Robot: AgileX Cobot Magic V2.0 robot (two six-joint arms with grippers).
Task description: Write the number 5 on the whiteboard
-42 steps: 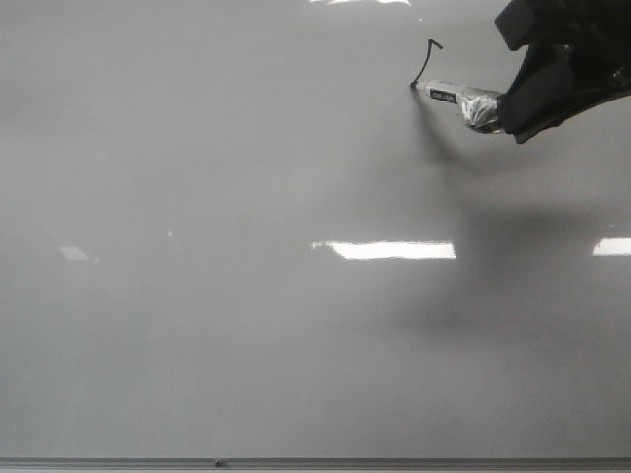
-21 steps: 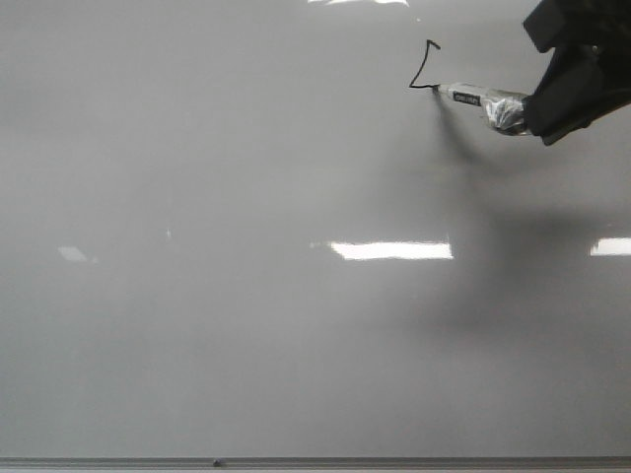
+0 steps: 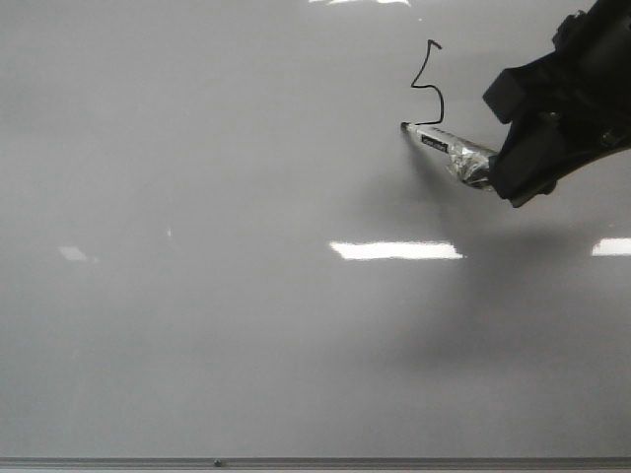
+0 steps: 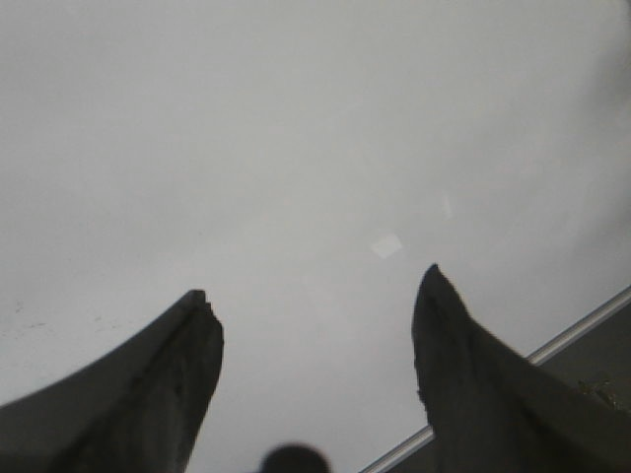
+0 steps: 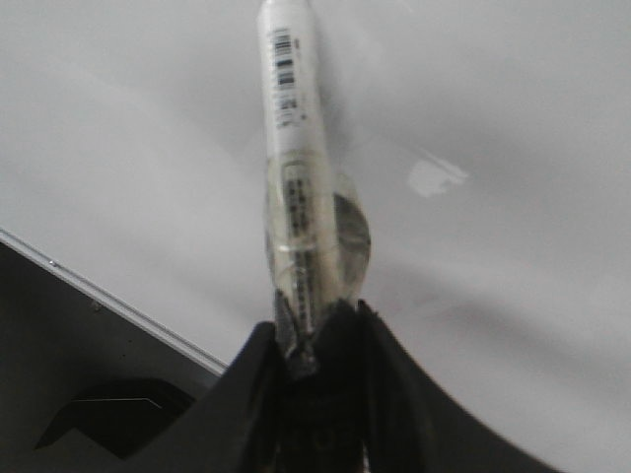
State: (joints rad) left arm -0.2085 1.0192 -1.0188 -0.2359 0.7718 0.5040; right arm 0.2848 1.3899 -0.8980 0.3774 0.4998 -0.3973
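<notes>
The whiteboard [image 3: 246,296] fills the front view, glossy pale grey with a thin grey frame at the bottom. A thin black line, part of the number 5 [image 3: 428,84], is drawn at the upper right. My right gripper [image 3: 493,168] is shut on a white marker [image 3: 444,146] wrapped in clear tape; its tip touches the board at the lower end of the line. In the right wrist view the marker [image 5: 294,148] sticks out from the shut right gripper [image 5: 320,315]. My left gripper [image 4: 315,296] is open and empty over the bare board [image 4: 296,148]; it is out of the front view.
Bright rectangular light glare [image 3: 394,250] lies across the board's middle right. The board's frame edge [image 4: 552,345] shows in the left wrist view, and in the right wrist view [image 5: 108,305] with a dark area beyond it.
My right gripper moved down with the marker. The black line grew from a short hooked stroke to a longer line with a curved lower part.
</notes>
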